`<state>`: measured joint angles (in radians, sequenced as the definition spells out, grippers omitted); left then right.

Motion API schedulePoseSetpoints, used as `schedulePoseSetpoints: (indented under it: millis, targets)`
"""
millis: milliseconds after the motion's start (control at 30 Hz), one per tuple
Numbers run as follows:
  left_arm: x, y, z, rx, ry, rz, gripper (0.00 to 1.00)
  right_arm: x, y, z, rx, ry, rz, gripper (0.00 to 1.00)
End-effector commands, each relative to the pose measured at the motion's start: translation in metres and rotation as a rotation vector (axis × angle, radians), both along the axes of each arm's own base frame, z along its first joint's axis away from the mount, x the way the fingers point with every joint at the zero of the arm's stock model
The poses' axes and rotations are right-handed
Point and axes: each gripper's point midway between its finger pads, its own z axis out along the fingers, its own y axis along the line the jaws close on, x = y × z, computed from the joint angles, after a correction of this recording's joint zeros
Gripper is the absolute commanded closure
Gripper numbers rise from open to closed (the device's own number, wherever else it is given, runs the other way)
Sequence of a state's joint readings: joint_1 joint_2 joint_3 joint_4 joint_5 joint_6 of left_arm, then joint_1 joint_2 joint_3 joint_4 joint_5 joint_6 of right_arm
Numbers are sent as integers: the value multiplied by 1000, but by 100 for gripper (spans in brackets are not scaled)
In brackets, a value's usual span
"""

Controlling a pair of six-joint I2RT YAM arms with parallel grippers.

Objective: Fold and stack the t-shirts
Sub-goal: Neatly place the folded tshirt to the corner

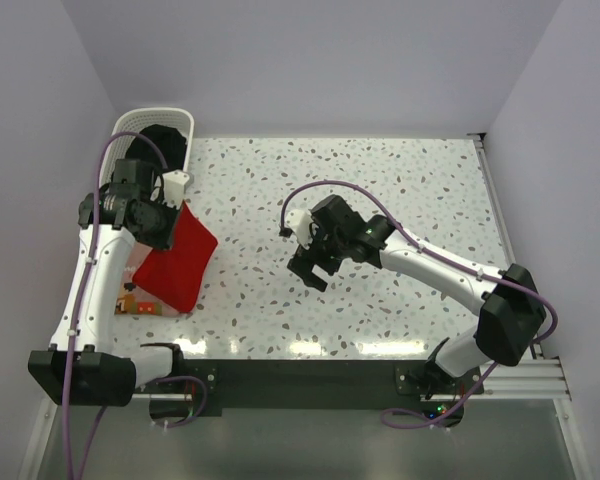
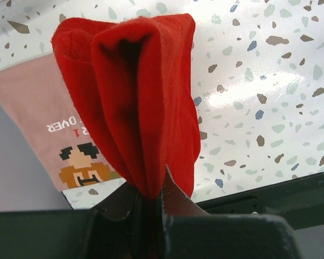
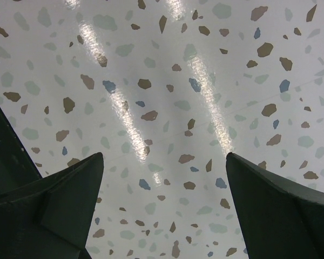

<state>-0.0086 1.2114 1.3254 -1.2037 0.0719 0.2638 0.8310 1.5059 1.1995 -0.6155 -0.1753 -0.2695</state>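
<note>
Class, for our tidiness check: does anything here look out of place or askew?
The plain red cloth t-shirt hangs bunched from the left arm's shut jaws, not laid flat, above the pale pink printed t-shirt.

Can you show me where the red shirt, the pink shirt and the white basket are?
red t-shirt (image 2: 146, 102): left wrist view, middle of the hanging cloth.
pink t-shirt (image 2: 32, 102): left wrist view, plain cloth above the print.
white basket (image 1: 152, 113): top view, far rim.
</note>
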Motion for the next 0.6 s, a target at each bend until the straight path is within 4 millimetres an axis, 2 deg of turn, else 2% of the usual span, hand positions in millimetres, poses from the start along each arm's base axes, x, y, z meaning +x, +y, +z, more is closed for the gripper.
schedulePoseSetpoints:
  millis: [0,100,167,567]
  targets:
    - [3,8,22,37,-75,-7,100,-1,2,11,33,-25,3,1]
    - [5,13,23,65,-90,-3,100,0,2,10,30,-23,1,1]
    - [7,23,24,81,-100,27,100,0,2,9,27,-22,1,1]
    - [17,52,4,131,-82,54,100,0,2,2,14,-4,2,1]
